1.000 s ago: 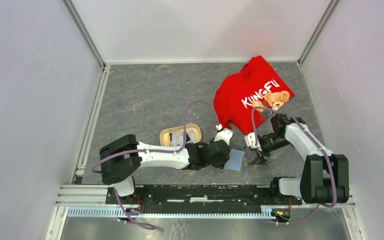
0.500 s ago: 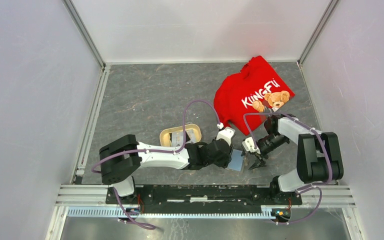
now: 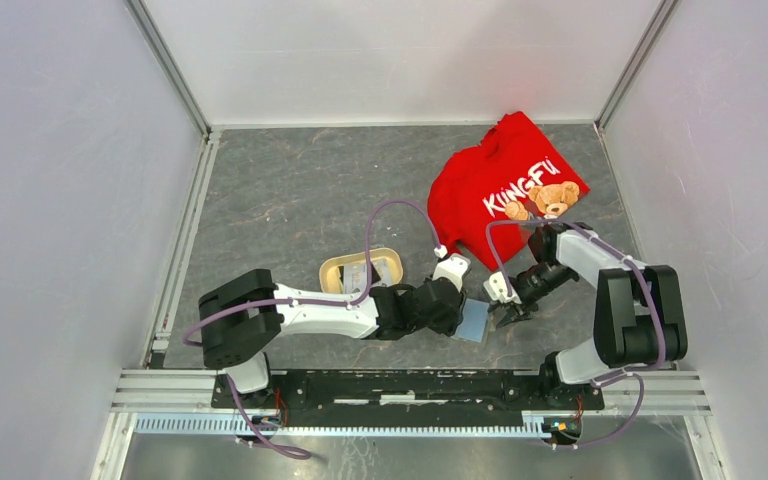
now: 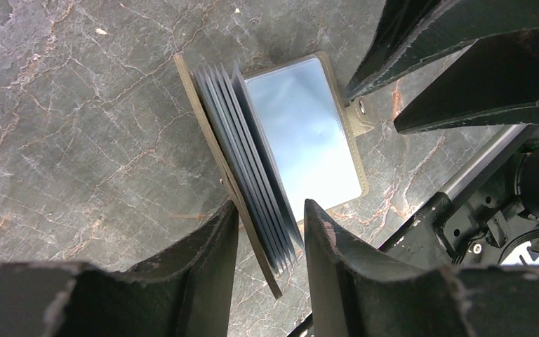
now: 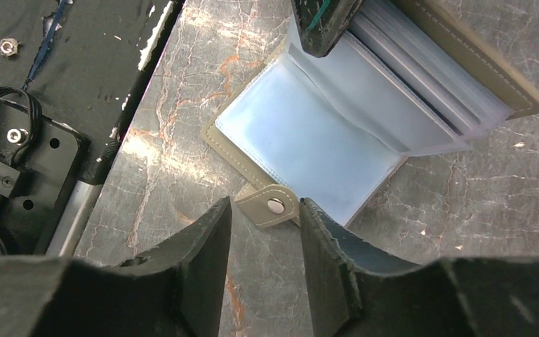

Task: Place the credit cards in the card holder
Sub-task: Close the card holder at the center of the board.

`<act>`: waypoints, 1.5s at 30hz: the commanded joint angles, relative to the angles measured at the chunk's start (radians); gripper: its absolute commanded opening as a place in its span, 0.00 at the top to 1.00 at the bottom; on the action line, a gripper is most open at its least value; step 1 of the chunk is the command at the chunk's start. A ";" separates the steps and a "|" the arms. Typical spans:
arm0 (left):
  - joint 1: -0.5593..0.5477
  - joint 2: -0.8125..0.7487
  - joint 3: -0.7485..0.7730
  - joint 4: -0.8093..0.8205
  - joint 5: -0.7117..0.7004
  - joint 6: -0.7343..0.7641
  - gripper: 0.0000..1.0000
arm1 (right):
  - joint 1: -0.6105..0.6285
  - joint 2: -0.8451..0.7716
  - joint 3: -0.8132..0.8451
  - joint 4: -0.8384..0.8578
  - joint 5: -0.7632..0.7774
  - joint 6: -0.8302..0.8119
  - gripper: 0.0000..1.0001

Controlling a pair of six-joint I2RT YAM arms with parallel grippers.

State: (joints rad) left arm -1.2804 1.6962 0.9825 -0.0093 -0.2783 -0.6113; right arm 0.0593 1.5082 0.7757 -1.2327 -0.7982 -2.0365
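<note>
Clamping the upright cover and fanned sleeves of the card holder (image 4: 302, 133), the left jaws stand narrow. The right jaws flank its snap tab (image 5: 267, 206), narrow too, though I cannot tell whether they pinch it. The holder lies open on the table (image 3: 290, 190), low centre of the overhead view. No card looks loaded yet: the credit cards (image 3: 359, 272) sit in the beige tray (image 3: 331, 268) to its left.
</note>
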 commanded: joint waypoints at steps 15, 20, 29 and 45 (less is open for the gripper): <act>-0.005 -0.022 0.029 0.054 0.011 0.018 0.54 | 0.005 -0.073 0.000 -0.008 -0.014 -0.053 0.47; -0.005 -0.023 0.022 0.059 0.013 0.011 0.54 | 0.019 0.000 0.038 -0.024 -0.039 -0.085 0.39; -0.005 -0.037 0.000 0.077 0.006 0.010 0.54 | 0.041 0.065 0.016 -0.015 -0.014 -0.093 0.51; -0.005 -0.022 0.008 0.097 0.036 0.010 0.54 | 0.041 -0.029 0.022 -0.007 0.050 -0.036 0.82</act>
State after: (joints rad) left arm -1.2804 1.6962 0.9821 0.0334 -0.2527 -0.6113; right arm 0.0975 1.5074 0.7853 -1.2320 -0.7647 -2.0365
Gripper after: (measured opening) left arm 0.458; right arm 0.226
